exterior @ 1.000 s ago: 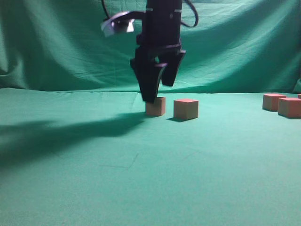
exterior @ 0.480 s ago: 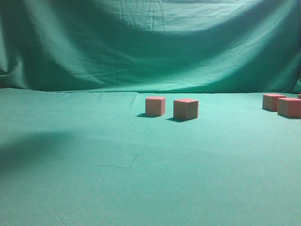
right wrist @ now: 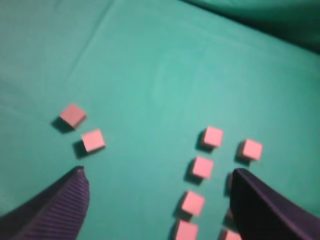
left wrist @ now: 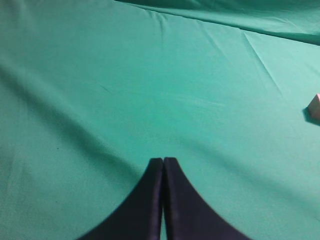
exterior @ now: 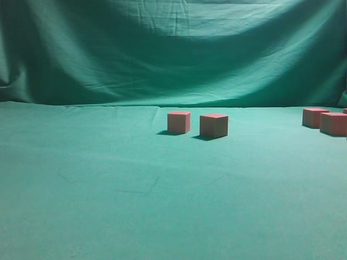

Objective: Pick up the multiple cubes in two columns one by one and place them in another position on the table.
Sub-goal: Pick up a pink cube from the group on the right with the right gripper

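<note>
while the right hand hung with fingers wide apart and empty, two pink cubes sat apart from eight columned cubes on the tabletop; the left hand was pressed together.

Matte cubes, smooth cloth table

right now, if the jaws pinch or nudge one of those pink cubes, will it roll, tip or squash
The nearer cube of the placed pair probably won't roll: it sits on a flat face with sharp edges, so a nudge should slide it over the smooth table cloth. It is as wide as tall, so tipping looks unlikely. The matte faces should grip well; whether it squashes cannot be told.
</note>
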`<action>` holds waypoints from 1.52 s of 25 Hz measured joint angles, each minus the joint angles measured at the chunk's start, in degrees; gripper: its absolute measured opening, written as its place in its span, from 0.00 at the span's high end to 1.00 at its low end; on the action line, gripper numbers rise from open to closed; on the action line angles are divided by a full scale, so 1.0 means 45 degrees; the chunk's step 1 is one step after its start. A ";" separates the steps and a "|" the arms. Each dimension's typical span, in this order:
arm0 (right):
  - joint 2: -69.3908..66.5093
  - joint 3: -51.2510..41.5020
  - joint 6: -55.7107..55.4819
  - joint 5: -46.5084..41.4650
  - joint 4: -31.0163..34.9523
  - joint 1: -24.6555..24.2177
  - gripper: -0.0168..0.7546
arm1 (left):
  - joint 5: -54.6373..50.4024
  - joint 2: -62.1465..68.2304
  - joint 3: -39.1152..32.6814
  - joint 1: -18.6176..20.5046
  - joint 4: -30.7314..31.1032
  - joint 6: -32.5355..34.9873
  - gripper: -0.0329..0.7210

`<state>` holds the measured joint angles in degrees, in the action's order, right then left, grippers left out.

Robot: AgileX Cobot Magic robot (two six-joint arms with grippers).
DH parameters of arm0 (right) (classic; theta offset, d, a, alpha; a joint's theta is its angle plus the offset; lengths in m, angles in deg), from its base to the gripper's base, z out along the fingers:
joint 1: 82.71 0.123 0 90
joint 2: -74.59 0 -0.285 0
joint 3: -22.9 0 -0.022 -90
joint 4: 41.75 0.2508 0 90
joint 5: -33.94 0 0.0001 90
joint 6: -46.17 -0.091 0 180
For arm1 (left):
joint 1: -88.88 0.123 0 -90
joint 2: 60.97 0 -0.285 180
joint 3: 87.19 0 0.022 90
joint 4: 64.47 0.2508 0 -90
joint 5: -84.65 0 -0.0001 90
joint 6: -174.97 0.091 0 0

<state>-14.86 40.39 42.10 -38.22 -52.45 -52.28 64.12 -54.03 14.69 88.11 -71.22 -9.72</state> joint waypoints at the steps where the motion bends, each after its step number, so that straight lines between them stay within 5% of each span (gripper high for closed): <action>1: 0.0393 -0.0739 -0.0206 0.0000 0.0000 -0.0328 0.23 | 0.0000 0.0000 0.0000 0.0000 0.0000 0.0000 0.96; 9: 0.1952 -0.6706 -0.1639 0.0251 0.0176 -0.2642 0.23 | 0.0000 0.0000 0.0000 0.0000 0.0000 0.0000 0.96; 16: 0.1863 -0.9978 -0.1744 0.4429 0.1215 -0.3159 0.23 | 0.0000 0.0000 0.0000 0.0000 0.0000 0.0000 0.96; 38: -0.2707 -1.0017 -0.1744 0.8113 0.0415 -0.3628 0.23 | 0.0000 0.0000 0.0000 0.0000 0.0000 0.0000 0.96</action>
<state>-27.04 -4.69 34.25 -1.71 -50.58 -68.60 64.12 -54.03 14.69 88.11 -71.22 -9.72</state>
